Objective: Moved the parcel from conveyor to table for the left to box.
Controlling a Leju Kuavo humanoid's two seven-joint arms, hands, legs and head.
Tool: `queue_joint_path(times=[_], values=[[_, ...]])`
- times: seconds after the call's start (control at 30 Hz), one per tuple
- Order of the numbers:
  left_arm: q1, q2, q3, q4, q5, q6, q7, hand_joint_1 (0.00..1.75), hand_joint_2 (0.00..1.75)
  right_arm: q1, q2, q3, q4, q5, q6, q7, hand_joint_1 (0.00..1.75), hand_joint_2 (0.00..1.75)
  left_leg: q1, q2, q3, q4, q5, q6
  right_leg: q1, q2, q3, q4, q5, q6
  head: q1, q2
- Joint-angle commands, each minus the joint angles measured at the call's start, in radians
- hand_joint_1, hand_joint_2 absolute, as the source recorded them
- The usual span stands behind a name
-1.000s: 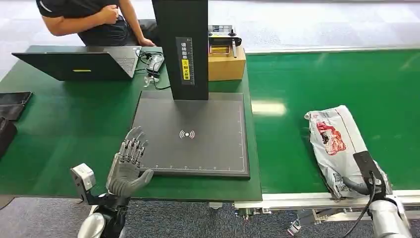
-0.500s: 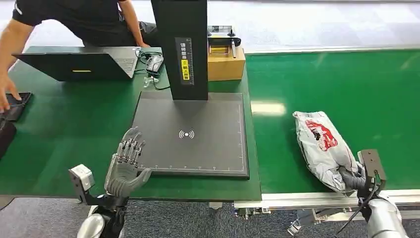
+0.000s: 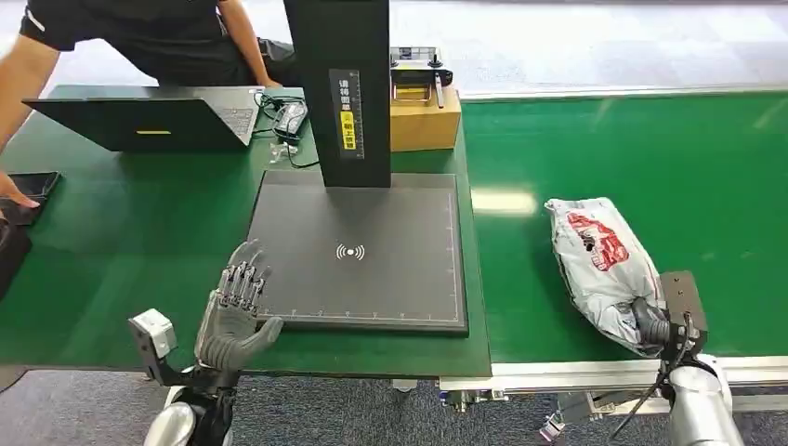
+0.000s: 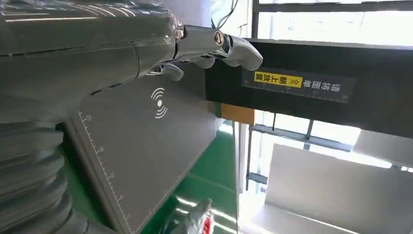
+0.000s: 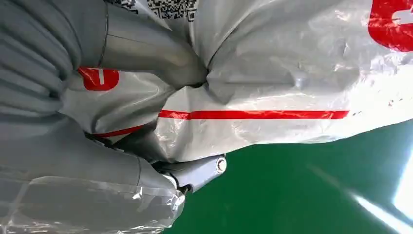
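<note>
The parcel (image 3: 599,260) is a grey-white plastic mail bag with red print, being lifted off the green conveyor belt (image 3: 650,149) near its front edge. My right hand (image 3: 653,324) grips the parcel's near end; in the right wrist view the thumb (image 5: 151,48) presses into the crinkled plastic of the parcel (image 5: 292,73). My left hand (image 3: 232,311) hovers open with fingers spread at the front left corner of the dark scanner plate (image 3: 362,251). The left wrist view shows the same hand (image 4: 97,53) above the plate (image 4: 146,141).
A black scanner column (image 3: 339,88) rises from the plate's back. Behind it sit a cardboard box (image 3: 425,116) and a laptop (image 3: 149,121). A person (image 3: 139,37) leans over the green table (image 3: 121,242), one hand on a dark device (image 3: 28,190) at the left edge.
The parcel has shifted left along the belt and swung round, with my right hand closing on its near end. The person leaned forward and reached to the table's left edge. My left hand barely moved.
</note>
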Motion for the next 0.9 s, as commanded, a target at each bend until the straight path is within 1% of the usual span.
queue_joint_path(times=[0.03,0.17,0.2,0.23,0.27,0.3,0.37,0.43,0.47,0.53,0.57,0.63,0.7,0.73,0.77,0.8,0.87,0.9], values=[[-0.017,-0.02,0.015,0.033,-0.013,-0.009,0.014,0.0,1.75,0.129,0.102,0.095,-0.44,0.069,-0.173,-0.057,1.75,1.75,0.0,0.001,0.0,-0.001,0.0,-0.003,-0.001,0.002,-0.001,0.0,0.0,0.001,0.0,0.0],[-0.019,-0.018,0.015,0.036,-0.013,-0.009,0.014,0.0,1.75,0.13,0.097,0.097,-0.433,0.069,-0.171,-0.059,1.75,1.75,0.0,0.0,0.0,-0.001,0.0,-0.002,0.0,0.001,0.0,0.0,0.0,0.001,0.0,0.0],[-0.019,-0.018,0.015,0.036,-0.013,-0.009,0.014,0.0,1.75,0.13,0.097,0.097,-0.433,0.069,-0.171,-0.059,1.75,1.75,0.0,0.0,0.002,-0.003,0.002,-0.004,0.0,0.002,0.001,-0.002,0.001,0.003,0.0,0.0],[-0.019,-0.018,0.015,0.036,-0.013,-0.009,0.014,0.0,1.75,0.13,0.097,0.097,-0.433,0.069,-0.171,-0.059,1.75,1.75,0.0,-0.001,0.0,-0.001,0.001,-0.002,0.0,0.0,0.0,-0.001,0.0,0.001,0.0,0.0],[-0.019,-0.018,0.015,0.036,-0.013,-0.009,0.014,0.0,1.75,0.13,0.097,0.097,-0.433,0.069,-0.171,-0.059,1.75,1.75,0.0,-0.001,0.001,-0.002,0.001,-0.003,0.0,0.0,0.0,-0.002,0.001,0.002,0.0,0.0],[-0.02,-0.018,0.013,0.037,-0.017,-0.012,0.013,0.0,1.75,0.135,0.098,0.103,-0.446,0.096,-0.213,-0.092,1.75,1.75,0.0,0.0,0.001,-0.002,0.001,-0.003,0.0,0.001,0.0,-0.002,0.001,0.002,0.0,0.0],[-0.026,-0.021,0.009,0.042,-0.023,-0.021,0.01,0.0,1.75,0.159,0.124,0.133,-0.552,0.106,-0.241,-0.124,1.75,1.75,0.0,0.0,0.001,-0.002,0.001,-0.003,0.0,0.001,0.0,-0.001,0.001,0.002,0.0,0.0],[-0.034,-0.021,0.007,0.047,-0.026,-0.024,0.008,0.0,1.75,0.173,0.138,0.177,-0.626,0.12,-0.244,-0.121,1.75,1.75,0.0,0.0,0.0,-0.002,0.001,-0.003,-0.001,0.002,-0.001,0.0,0.0,0.002,0.0,0.0],[-0.039,-0.021,0.007,0.052,-0.026,-0.024,0.008,0.0,1.75,0.175,0.138,0.21,-0.647,0.124,-0.226,-0.118,1.75,1.75,0.0,0.0,0.001,-0.002,0.001,-0.004,-0.001,0.001,0.0,-0.001,0.0,0.002,0.0,0.0],[-0.049,-0.017,0.004,0.066,-0.029,-0.029,0.007,0.0,1.75,0.158,0.124,0.303,-0.642,0.125,-0.15,-0.103,1.75,1.75,0.0,0.002,0.001,-0.002,0.001,-0.004,-0.001,0.003,-0.001,0.0,0.001,0.002,0.0,0.0],[-0.055,-0.014,-0.001,0.074,-0.03,-0.037,0.005,0.0,1.75,0.143,0.119,0.353,-0.625,0.132,-0.119,-0.118,1.75,1.75,0.0,0.003,0.0,-0.001,0.0,-0.003,0.0,0.004,-0.001,0.0,0.001,0.001,0.0,0.0],[-0.065,-0.013,-0.01,0.082,-0.031,-0.043,0.0,0.0,1.75,0.11,0.11,0.445,-0.574,0.148,-0.095,-0.142,1.75,1.75,0.0,0.002,0.001,-0.003,0.001,-0.004,-0.001,0.004,0.0,-0.001,0.001,0.002,0.0,0.0],[-0.067,-0.011,-0.016,0.081,-0.032,-0.043,-0.001,0.0,1.75,0.086,0.102,0.501,-0.539,0.161,-0.094,-0.153,1.75,1.75,0.0,0.006,0.002,-0.003,0.001,-0.004,0.0,0.007,-0.001,-0.002,0.003,0.002,0.0,0.0],[-0.065,-0.01,-0.016,0.075,-0.032,-0.042,-0.001,0.0,1.75,0.072,0.098,0.528,-0.522,0.174,-0.079,-0.156,1.75,1.75,0.0,0.005,0.001,-0.002,0.001,-0.004,0.0,0.006,-0.001,-0.001,0.002,0.002,0.0,0.0],[-0.057,-0.006,-0.016,0.063,-0.032,-0.041,-0.002,0.0,1.75,0.045,0.091,0.561,-0.491,0.189,-0.051,-0.154,1.75,1.75,0.0,0.004,0.0,-0.001,0.001,-0.003,0.0,0.005,-0.001,-0.001,0.002,0.001,0.0,0.0],[-0.05,-0.002,-0.016,0.054,-0.032,-0.044,-0.001,0.0,1.75,0.005,0.079,0.595,-0.44,0.175,0.025,-0.154,1.75,1.75,0.0,0.004,0.001,-0.003,0.002,-0.004,0.0,0.006,-0.001,-0.002,0.003,0.002,0.0,0.0],[-0.046,0.0,-0.013,0.054,-0.031,-0.047,-0.003,0.0,1.75,-0.065,0.069,0.621,-0.341,0.167,0.07,-0.174,1.75,1.75,0.0,0.006,0.001,-0.002,0.001,-0.004,0.0,0.007,-0.001,-0.001,0.002,0.002,0.0,0.0],[-0.048,0.001,-0.014,0.058,-0.031,-0.05,-0.004,0.0,1.75,-0.085,0.064,0.629,-0.311,0.165,0.079,-0.185,1.75,1.75,0.0,0.01,0.001,-0.002,0.001,-0.004,0.0,0.011,-0.002,-0.001,0.004,0.003,0.0,0.0]])
